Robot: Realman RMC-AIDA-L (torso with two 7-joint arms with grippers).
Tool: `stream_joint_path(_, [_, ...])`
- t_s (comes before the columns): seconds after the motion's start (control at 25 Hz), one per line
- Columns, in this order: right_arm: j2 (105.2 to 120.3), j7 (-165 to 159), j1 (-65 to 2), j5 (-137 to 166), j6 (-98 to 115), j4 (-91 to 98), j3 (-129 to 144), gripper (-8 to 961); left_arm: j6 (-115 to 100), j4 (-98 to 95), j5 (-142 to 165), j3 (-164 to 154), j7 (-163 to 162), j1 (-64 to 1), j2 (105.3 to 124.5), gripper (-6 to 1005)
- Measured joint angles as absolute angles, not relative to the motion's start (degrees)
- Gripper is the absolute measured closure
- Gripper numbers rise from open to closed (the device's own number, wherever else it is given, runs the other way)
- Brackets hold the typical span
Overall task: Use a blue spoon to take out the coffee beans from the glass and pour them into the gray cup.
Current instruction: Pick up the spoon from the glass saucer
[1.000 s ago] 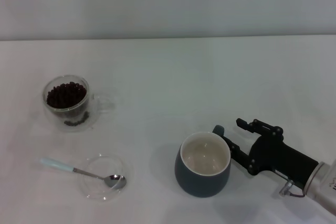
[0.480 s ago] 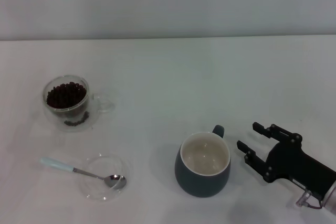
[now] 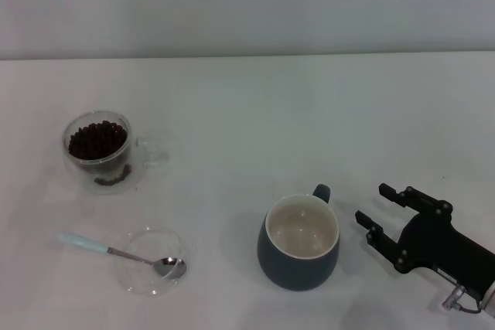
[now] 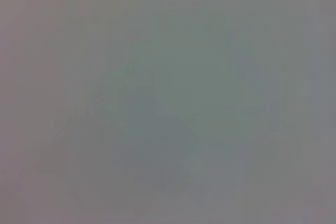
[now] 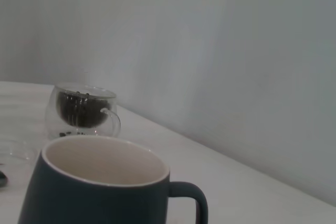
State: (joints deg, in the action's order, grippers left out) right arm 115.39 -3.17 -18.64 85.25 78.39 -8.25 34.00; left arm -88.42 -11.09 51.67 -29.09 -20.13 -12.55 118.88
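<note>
At lower right of the head view we see the right gripper (image 3: 380,209), fingers spread and empty, just beside the gray cup (image 3: 298,253) at lower centre. The glass (image 3: 100,152) with the coffee beans (image 3: 97,141) stands at middle left. The blue spoon (image 3: 116,253) lies at lower left, bowl in a shallow glass dish (image 3: 151,270). We cannot see the left gripper.

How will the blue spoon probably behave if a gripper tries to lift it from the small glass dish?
The spoon looks thin and stiff, so probably light. Its shiny metal bowl rests in the dish while the pale handle sticks out over the rim, so pressing the handle may tip it. The smooth stem could slip in the jaws.
</note>
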Motion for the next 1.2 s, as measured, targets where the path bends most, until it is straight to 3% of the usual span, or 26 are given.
stream_joint_path(0.76, [115.22,-3.2,-12.7,81.9,85.0,-4.3,34.0,422,-88.8,-10.9,52.1,-29.5,-20.9,-11.8,119.09,289])
stream_joint_path(1.2, [115.11,-4.0,-11.3,67.6,93.1,1.6,33.9,422,-99.0,1.0,51.5,-29.1,-30.4,-10.6,119.37,289])
